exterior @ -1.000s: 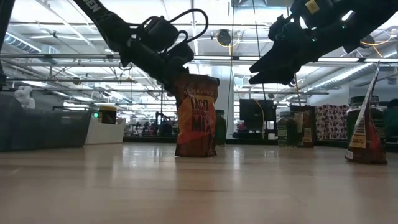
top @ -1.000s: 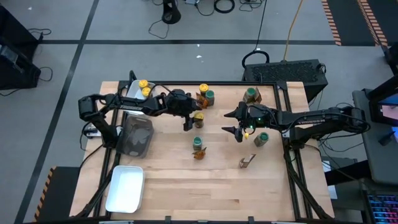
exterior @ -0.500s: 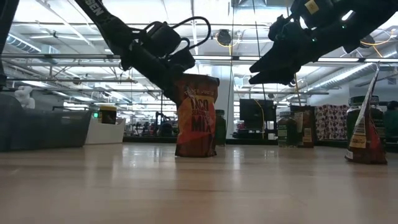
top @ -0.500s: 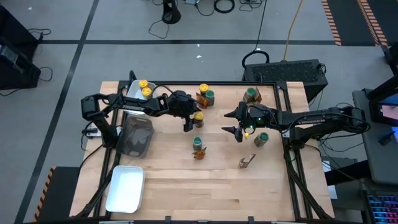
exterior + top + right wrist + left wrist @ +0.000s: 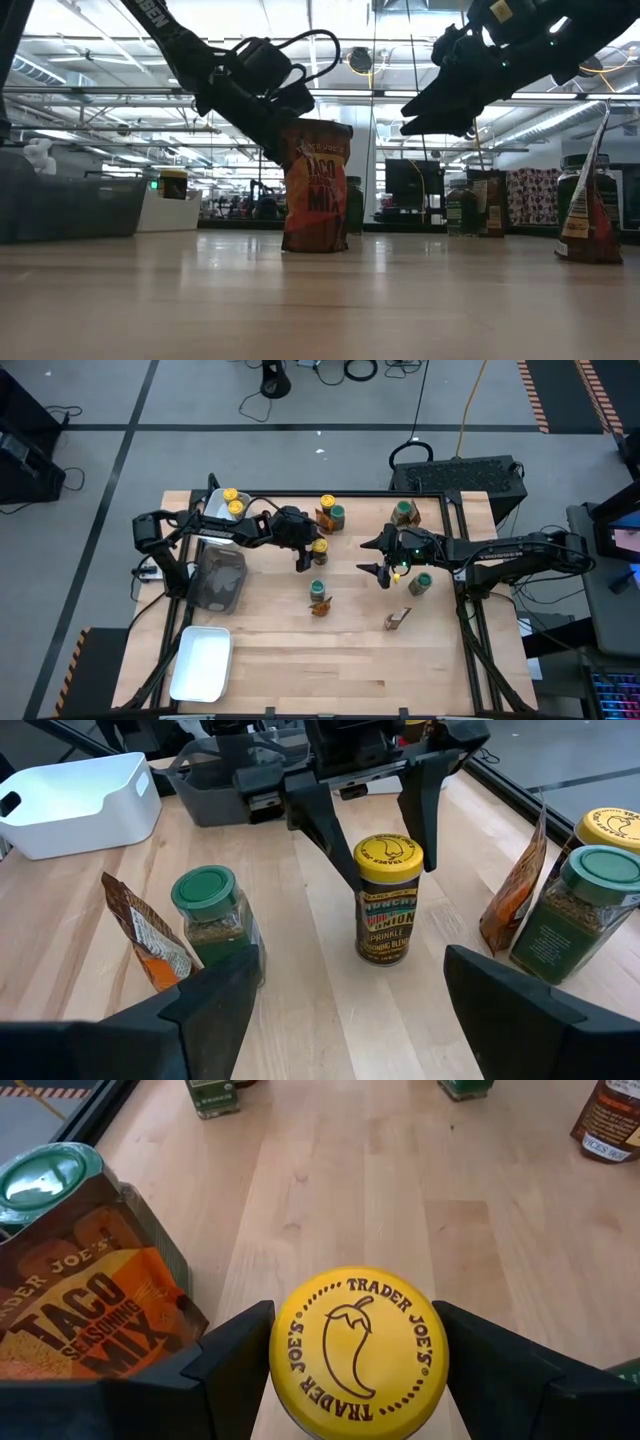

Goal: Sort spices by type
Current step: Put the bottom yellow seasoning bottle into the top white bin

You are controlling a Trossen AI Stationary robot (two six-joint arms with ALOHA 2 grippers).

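A jar with a yellow lid stands upright on the table's wood near the middle. My left gripper is open, one finger on either side of the lid. In the right wrist view a gap shows between finger and jar. My right gripper hangs open above the table to the jar's right, holding nothing. A taco-mix packet and a green-lidded jar stand just beyond the yellow-lidded jar.
A white tray at the far left holds two yellow-lidded jars. A dark grey tray and another white tray lie along the left side. A green-lidded jar with a packet, more green-lidded jars and a packet stand around.
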